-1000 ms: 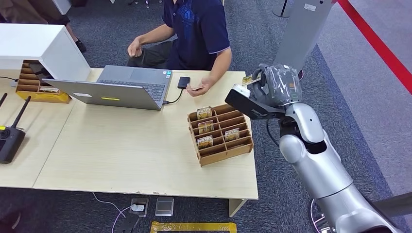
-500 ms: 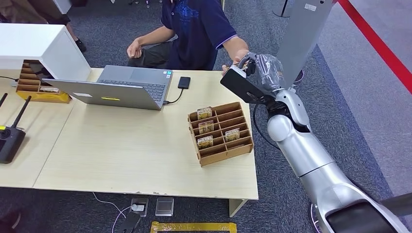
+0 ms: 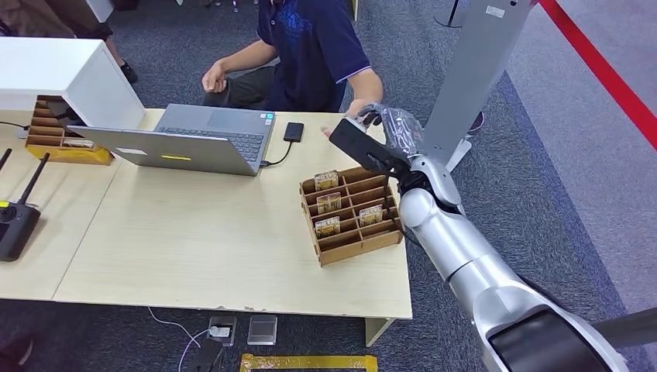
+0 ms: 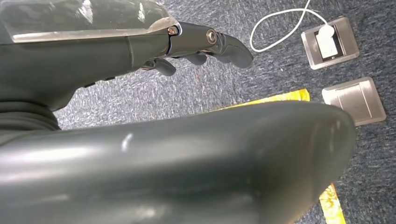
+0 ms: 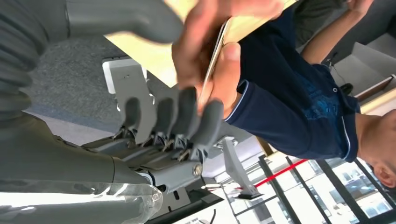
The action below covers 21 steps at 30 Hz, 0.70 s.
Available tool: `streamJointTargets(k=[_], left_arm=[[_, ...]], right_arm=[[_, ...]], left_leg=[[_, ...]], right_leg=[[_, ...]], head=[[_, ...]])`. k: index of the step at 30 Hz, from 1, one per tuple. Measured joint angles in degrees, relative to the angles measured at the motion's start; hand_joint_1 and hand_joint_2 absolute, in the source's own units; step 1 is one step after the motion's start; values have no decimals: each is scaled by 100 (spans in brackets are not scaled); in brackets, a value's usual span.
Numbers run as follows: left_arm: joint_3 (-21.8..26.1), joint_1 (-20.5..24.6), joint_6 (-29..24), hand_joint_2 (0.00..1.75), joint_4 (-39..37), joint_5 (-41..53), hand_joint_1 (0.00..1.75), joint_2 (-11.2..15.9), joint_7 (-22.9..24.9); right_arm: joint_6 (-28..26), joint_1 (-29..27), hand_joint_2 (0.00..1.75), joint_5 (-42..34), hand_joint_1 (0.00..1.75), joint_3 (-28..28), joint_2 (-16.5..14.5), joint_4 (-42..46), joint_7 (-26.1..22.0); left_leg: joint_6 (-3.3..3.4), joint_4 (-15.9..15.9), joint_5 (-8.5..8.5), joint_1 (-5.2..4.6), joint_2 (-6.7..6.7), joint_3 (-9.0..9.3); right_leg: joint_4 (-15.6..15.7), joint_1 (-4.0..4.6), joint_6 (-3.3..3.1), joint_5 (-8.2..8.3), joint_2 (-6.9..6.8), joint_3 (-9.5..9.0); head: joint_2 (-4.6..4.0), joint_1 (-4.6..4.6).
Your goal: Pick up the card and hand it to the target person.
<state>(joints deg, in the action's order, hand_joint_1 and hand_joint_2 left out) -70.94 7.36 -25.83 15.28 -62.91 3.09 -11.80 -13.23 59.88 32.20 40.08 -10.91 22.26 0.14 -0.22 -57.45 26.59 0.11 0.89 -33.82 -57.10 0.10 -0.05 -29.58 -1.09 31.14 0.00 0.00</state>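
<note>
the right hand (image 3: 385, 124) is raised over the far right corner of the table (image 3: 194, 232), right in front of the seated person (image 3: 314, 46) in the dark blue polo shirt. in the right wrist view the card (image 5: 214, 58) stands edge-on, pinched between the thumb and fingers of the person's hand (image 5: 210, 46), with the robot's dark fingers (image 5: 187, 114) just beside its lower end and the thick grey thumb spread away from them. whether the robot's fingers are touching the card or have let go cannot be told. the left hand (image 4: 196, 44) hangs over grey carpet with its fingers loosely curved and nothing in them, above two metal floor sockets (image 4: 329, 42) and a strip of yellow tape.

on the table a wooden card rack (image 3: 352, 213) holds several more cards in its slots, just beside the right forearm. an open laptop (image 3: 194, 139) sits further left, a small black box (image 3: 293, 131) near its far corner.
</note>
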Motion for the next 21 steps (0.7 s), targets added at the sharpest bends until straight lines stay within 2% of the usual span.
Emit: streamJointTargets(k=[6, 11, 15, 21], left_arm=[[91, -7, -70, 0, 1, -63, 0, -29, 56], [158, -12, -126, 0, 13, -110, 0, -52, 116], [204, -17, -134, 0, 7, -136, 0, -75, 113], [253, -22, -91, 0, -18, -146, 0, -106, 63]], right_arm=[[-337, -83, 0, -147, 0, -65, 55, 257, -276], [-724, -337, 0, -433, 0, -209, 239, 869, -663], [-996, -824, 175, -710, 0, -259, 558, 1841, -866], [-1074, -1708, 175, -1462, 0, -459, 936, 3088, -1046]], left_leg=[[0, -3, 0, 1, -3, -6], [1, -2, -1, 0, -8, -6], [1, 1, -3, 2, -17, -3], [2, 3, -4, 4, -30, -2]], right_leg=[[-2, 1, 0, -1, -5, 5], [0, 0, 1, -1, -9, 4], [7, 2, 2, -1, -18, -3], [12, 4, 3, -3, -30, -8]], head=[[0, 0], [0, 0], [0, 0], [0, 0]])
